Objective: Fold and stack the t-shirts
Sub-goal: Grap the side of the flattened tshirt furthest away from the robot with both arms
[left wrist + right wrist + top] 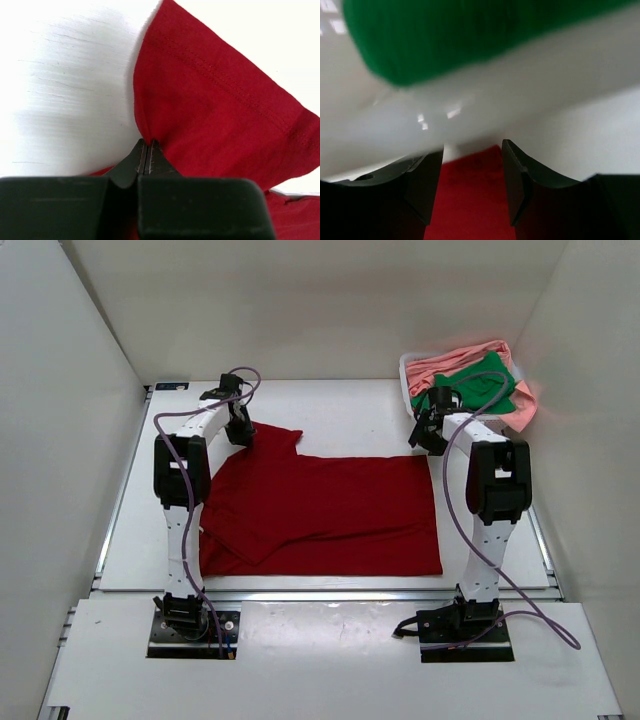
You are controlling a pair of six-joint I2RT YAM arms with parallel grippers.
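Note:
The dark red t-shirt (320, 510) lies spread on the white table, partly folded at its left side. My left gripper (241, 432) is shut on the shirt's far left sleeve; in the left wrist view the closed tips (146, 142) pinch the red cloth (220, 110). My right gripper (428, 438) is open over the shirt's far right corner, beside the basket; red cloth (470, 200) shows between its fingers (517, 175). The green t-shirt (470, 388) and the salmon pink t-shirt (520, 405) lie in the basket. Green cloth (445, 35) hangs over the basket rim.
The white slatted basket (407, 375) stands at the far right corner, and its white wall (485, 105) is just in front of my right gripper. White enclosure walls (60, 390) stand on three sides. A bare table strip (330, 415) lies beyond the shirt.

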